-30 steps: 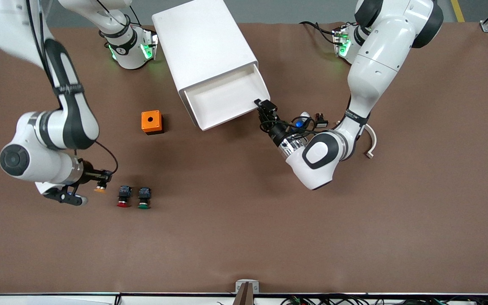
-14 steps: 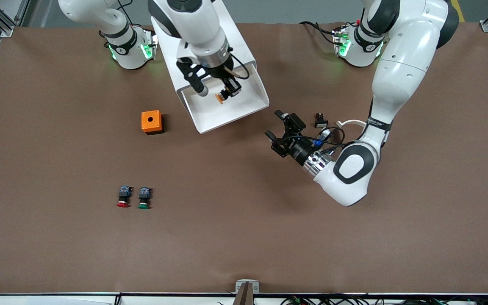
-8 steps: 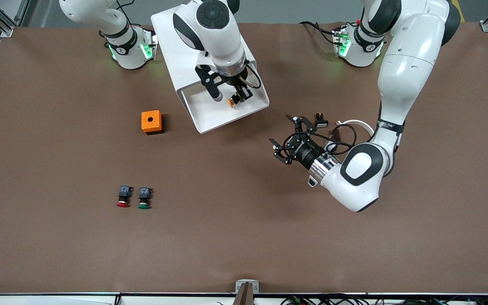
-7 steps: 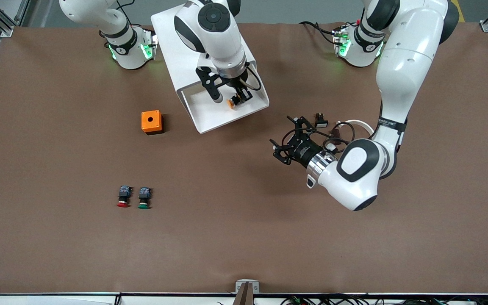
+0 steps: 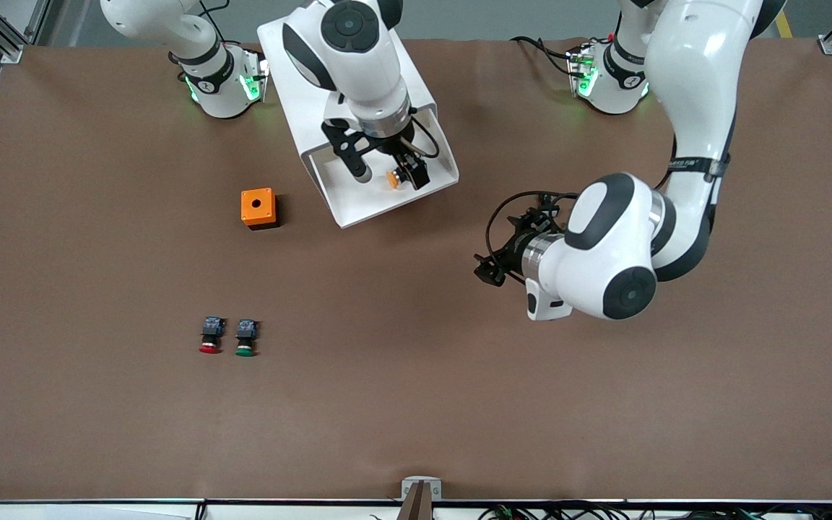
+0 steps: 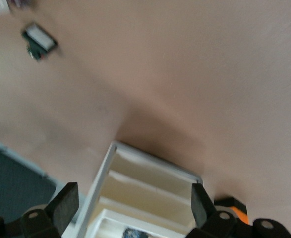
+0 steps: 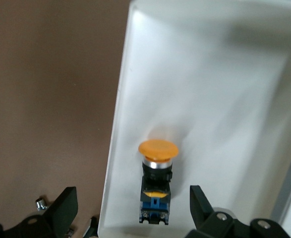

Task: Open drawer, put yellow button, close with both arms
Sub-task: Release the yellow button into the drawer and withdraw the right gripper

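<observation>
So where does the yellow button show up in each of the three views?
Front view: yellow button lies in the open drawer, under the right hand.
Right wrist view: centre, yellow button on the drawer floor.
Left wrist view: partly visible in the drawer, at the bottom edge.
Shared landmark: the drawer.

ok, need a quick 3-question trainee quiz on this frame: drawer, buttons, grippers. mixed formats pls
1. True or false: the yellow button lies in the open drawer, released by the right gripper.
2. Multiple choice: what is the left gripper doing? A) gripping the drawer front B) open over bare table, toward the left arm's end from the drawer C) holding the green button
3. Fill in: beside the red button lies the ___ button, both nearer the front camera than the orange box.

Key: 1 true; 2 B; 3 green.
</observation>
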Controlling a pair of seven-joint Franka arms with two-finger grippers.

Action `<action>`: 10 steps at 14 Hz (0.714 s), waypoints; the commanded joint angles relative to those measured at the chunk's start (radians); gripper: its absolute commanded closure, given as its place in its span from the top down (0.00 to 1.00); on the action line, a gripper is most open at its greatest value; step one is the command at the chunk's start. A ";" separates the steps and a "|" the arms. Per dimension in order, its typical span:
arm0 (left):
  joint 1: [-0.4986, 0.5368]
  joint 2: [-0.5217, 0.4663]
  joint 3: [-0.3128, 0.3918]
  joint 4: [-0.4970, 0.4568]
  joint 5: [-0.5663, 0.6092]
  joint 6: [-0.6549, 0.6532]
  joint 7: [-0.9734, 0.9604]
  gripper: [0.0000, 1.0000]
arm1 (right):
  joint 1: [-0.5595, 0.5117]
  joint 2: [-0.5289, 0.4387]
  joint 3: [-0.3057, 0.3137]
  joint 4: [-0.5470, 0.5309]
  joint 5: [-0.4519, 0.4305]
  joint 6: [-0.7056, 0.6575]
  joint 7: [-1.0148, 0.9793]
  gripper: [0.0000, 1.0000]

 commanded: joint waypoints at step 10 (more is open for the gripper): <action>-0.065 -0.034 0.007 -0.035 0.265 0.197 0.096 1.00 | -0.578 -0.021 0.006 0.203 -0.055 -0.447 -1.247 1.00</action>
